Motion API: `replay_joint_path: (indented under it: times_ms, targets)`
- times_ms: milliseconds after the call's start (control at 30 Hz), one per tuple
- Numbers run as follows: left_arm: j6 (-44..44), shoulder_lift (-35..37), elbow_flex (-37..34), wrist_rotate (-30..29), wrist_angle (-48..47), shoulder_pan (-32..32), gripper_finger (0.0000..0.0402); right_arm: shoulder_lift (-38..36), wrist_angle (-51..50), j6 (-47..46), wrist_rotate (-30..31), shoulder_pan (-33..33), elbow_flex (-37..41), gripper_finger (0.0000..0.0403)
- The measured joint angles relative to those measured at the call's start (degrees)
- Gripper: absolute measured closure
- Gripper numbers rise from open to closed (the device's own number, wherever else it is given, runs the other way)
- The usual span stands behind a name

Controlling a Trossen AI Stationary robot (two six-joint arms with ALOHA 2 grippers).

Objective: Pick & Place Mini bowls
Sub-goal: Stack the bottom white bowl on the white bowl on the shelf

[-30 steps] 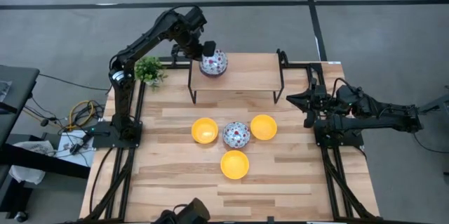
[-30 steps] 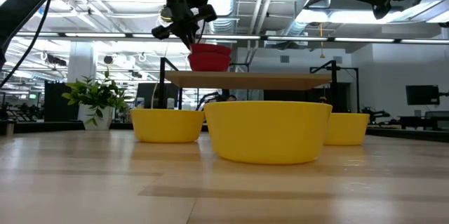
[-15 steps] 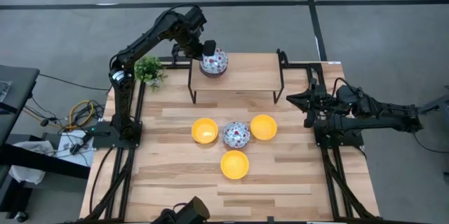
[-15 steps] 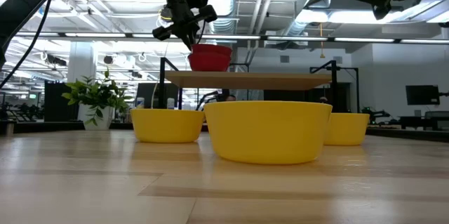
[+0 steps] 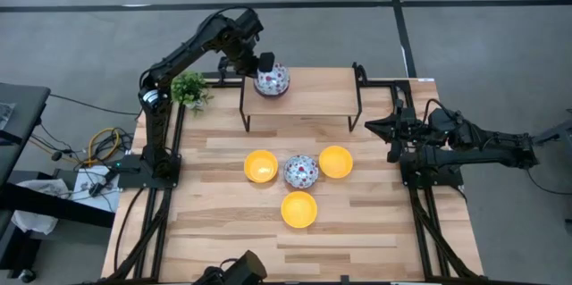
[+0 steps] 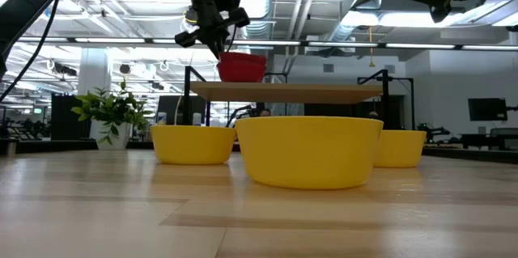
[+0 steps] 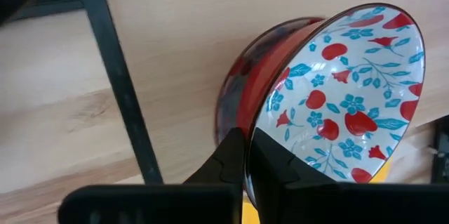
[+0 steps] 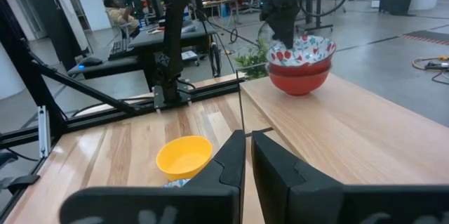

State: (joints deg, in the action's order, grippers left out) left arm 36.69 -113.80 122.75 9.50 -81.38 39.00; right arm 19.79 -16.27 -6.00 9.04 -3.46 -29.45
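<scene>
On the raised wooden shelf [image 5: 313,93] at the far side stand two floral mini bowls with red outsides, one stacked in the other [image 8: 298,66]. My left gripper [image 7: 247,136] reaches down to the shelf's left end and is shut on the upper bowl [image 5: 272,79]. On the table below, a third floral bowl [image 5: 301,171] rests on its base between three yellow bowls [image 5: 261,166], [image 5: 335,161], [image 5: 299,209]. My right gripper [image 5: 393,129] waits shut at the table's right edge, holding nothing. My left gripper pinches the upper bowl's rim [image 7: 256,122] on the side toward the shelf's left end. One finger is inside the bowl and one outside. The fingers come steeply from above, slanting down. The bowl sits nested in the lower bowl [image 7: 235,90], a little tilted against it.
A small potted plant [image 5: 189,88] stands at the table's far left corner, beside the shelf's black legs [image 5: 245,111]. The shelf's right part is bare wood. The table on the near side of the bowls [image 5: 232,240] is free.
</scene>
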Motion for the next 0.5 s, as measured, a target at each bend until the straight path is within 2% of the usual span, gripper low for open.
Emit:
replay_joint_path:
  times_ms: [200,500]
  targets:
    - [0.07,0.07,-3.35,0.62,0.63,-0.36,0.0386,0.02,0.02,0.0,0.0,-0.01,0.0,0.0386]
    - [-0.73,0.11,-3.76,0.34,0.81,-0.44,0.0372,0.02,0.01,-0.02,-0.02,-0.01,0.0,0.0386]
